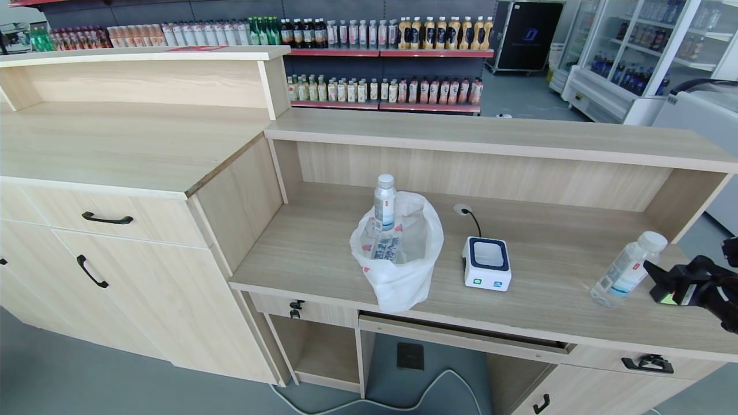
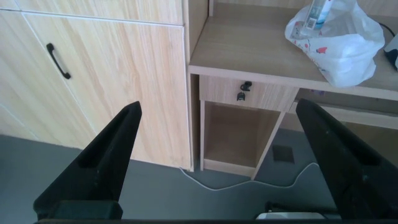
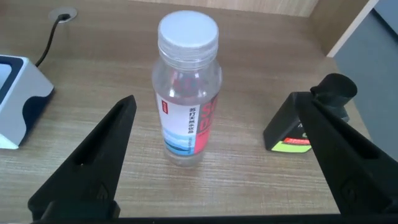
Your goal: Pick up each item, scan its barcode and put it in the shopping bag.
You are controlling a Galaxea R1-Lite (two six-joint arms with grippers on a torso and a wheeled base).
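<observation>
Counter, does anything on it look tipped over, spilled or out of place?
Nothing stands out. The clear bottle stands upright and capped on the counter, the second bottle upright in the shopping bag, the scanner flat. No spill.

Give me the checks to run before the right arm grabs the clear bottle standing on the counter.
1. Right gripper open: ok.
2. Clear plastic bottle with white cap and red-and-blue label upright on the wooden counter, lined up with the gripper's opening, not gripped: ok.
3. Barcode side of its label located: cannot tell.
4. Counter bare between that bottle and the white box scanner with dark blue window: ok.
5. White plastic shopping bag mouth open, with room beside the white-capped bottle inside it: ok.
6. Left gripper open, low by the light wood cabinet, off the counter top: ok.
</observation>
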